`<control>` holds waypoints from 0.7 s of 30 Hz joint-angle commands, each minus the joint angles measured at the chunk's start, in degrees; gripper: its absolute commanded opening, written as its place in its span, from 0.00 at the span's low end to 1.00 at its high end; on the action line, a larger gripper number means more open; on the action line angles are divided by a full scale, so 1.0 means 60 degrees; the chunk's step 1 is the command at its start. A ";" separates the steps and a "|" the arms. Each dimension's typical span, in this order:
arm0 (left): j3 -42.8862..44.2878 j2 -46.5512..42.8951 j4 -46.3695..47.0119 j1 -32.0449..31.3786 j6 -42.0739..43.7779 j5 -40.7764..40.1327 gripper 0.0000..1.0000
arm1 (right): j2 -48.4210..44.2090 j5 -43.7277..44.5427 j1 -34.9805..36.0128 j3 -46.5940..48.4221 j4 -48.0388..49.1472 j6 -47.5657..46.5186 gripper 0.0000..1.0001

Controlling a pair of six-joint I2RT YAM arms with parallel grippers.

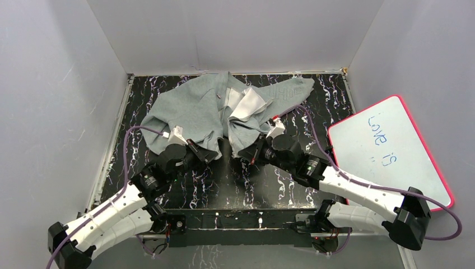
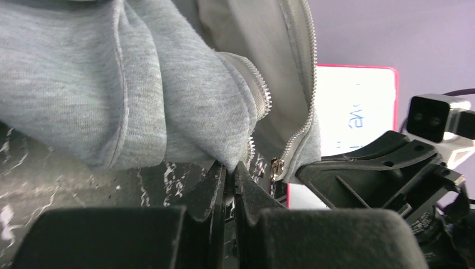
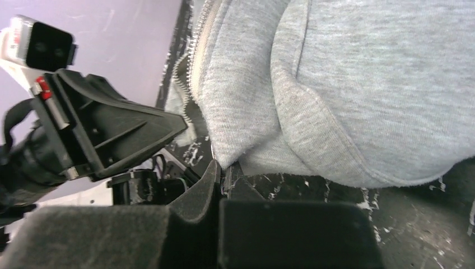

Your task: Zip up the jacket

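Note:
The light grey fleece jacket [image 1: 196, 109] lies crumpled at the back of the table, front open, white lining [image 1: 246, 105] showing. My left gripper [image 1: 208, 154] is shut on the bottom corner of the jacket's left front panel [image 2: 185, 112], beside the zipper teeth [image 2: 262, 89]. My right gripper [image 1: 240, 152] is shut on the bottom corner of the other panel [image 3: 252, 112]. The metal zipper slider [image 2: 276, 167] hangs at the bottom of the far panel's teeth. The two hem corners are close together but apart.
A whiteboard [image 1: 386, 148] with a red rim and blue writing lies at the right, partly over the table edge. Grey walls enclose the black marbled table [image 1: 235, 185] on three sides.

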 commanded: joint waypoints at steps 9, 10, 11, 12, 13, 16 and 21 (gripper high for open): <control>-0.0741 -0.0470 0.4394 0.0021 0.0653 0.0915 0.00 | -0.0662 -0.1756 -0.0204 -0.1151 0.4349 0.0987 0.00; -0.0774 -0.0471 0.4528 0.0022 0.0672 0.0997 0.00 | -0.0679 -0.1809 -0.0210 -0.1192 0.4456 0.1031 0.00; -0.0791 -0.0483 0.4589 0.0020 0.0663 0.1030 0.00 | -0.0698 -0.1865 -0.0220 -0.1247 0.4601 0.1052 0.00; -0.0803 -0.0487 0.4626 0.0022 0.0673 0.1076 0.00 | -0.0735 -0.1912 -0.0236 -0.1294 0.4744 0.1068 0.00; -0.0817 -0.0500 0.4665 0.0029 0.0669 0.1122 0.00 | -0.0771 -0.1957 -0.0238 -0.1349 0.4868 0.1081 0.00; -0.0886 -0.0563 0.4741 0.0020 0.0680 0.1254 0.00 | -0.0969 -0.1979 -0.0259 -0.1530 0.5175 0.1125 0.00; -0.1064 -0.0851 0.4911 0.0028 0.0636 0.1270 0.00 | -0.1387 -0.1818 -0.0281 -0.1938 0.5531 0.1216 0.00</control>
